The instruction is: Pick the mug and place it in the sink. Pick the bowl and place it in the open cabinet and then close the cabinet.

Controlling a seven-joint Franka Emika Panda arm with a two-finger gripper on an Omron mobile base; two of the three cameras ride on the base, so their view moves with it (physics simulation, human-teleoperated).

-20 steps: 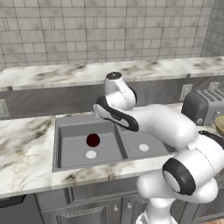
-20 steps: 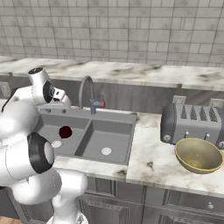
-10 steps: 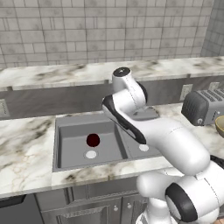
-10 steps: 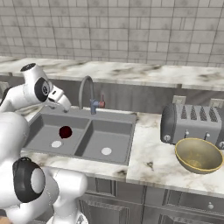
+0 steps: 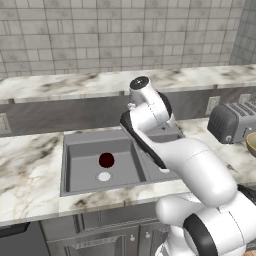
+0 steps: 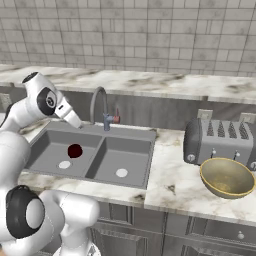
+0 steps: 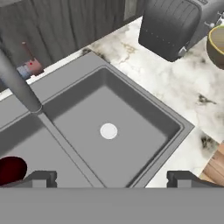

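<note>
The dark red mug (image 5: 106, 160) (image 6: 75, 150) stands in the left basin of the grey sink (image 5: 80, 141) (image 6: 150, 134), and its rim peeks into the lower left of the hand view (image 7: 10, 169). My gripper (image 7: 111, 178) hangs open and empty above the right basin, whose pale drain (image 7: 108, 130) lies straight below it. On the marble counter right of the sink, in front of the toaster, sits the yellowish bowl (image 6: 227, 177) (image 7: 217, 46) (image 5: 252, 143). The cabinet is below the counter, under the sink.
A curved grey tap (image 6: 99, 102) (image 7: 19, 85) rises behind the divider between the basins. The dark toaster (image 6: 220, 142) (image 5: 232, 122) (image 7: 173, 26) stands on the right counter against the backsplash. A marble ledge (image 6: 150, 82) runs along the tiled wall.
My arm has swung to the right over the sink, from above the left basin toward the right one. The mug has stayed in the left basin and the jaws have stayed open.
</note>
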